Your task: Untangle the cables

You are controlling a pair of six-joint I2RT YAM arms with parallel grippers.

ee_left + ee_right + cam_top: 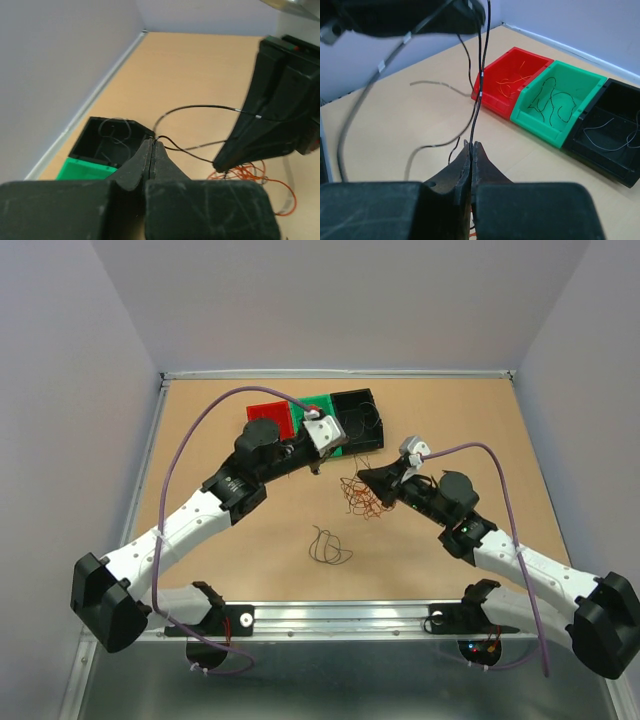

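Observation:
A thin black cable (200,106) is stretched between my two grippers. My left gripper (154,142) is shut on one end of it, just in front of the bins; in the top view it is left of the pile (316,466). My right gripper (471,145) is shut on the same black cable (479,95), which rises to the left gripper (477,12) above it. In the top view the right gripper (362,477) is at the upper edge of a tangle of orange-red and brown cables (360,496). That tangle also shows in the left wrist view (255,177). A loose dark cable (328,547) lies looped nearer the arms.
Three bins stand in a row at the back: red (492,100) with orange wires, green (540,127) with dark wires, black (600,160) with pale wires. In the top view they are red (268,418), green (325,403) and black (358,405). Walls ring the table.

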